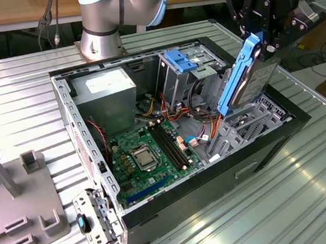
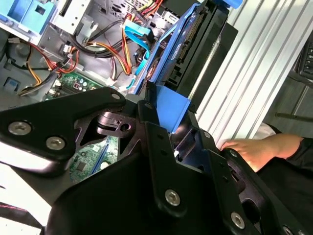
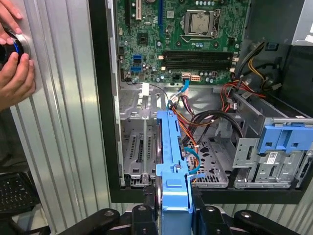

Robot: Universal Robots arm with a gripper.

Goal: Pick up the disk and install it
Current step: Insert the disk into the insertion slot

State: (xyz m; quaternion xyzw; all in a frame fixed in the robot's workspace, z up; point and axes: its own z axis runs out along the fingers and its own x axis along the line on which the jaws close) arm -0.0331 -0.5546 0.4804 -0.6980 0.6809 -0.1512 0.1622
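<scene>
Since I'm driving this remotely, quick rundown across the exterior view: grey plastic fixture at 8 o'clock, mobo dead centre in the open PC case, blue latch piece approx 12 o'clock. At 2 o'clock the gripper is clamped on the top end of the disk. It hangs tilted, lower end down by the drive bay, not seated. Imo it's stiff, fairly heavy and shock-sensitive, so grip the blue carrier edges, not the metal body.
</scene>
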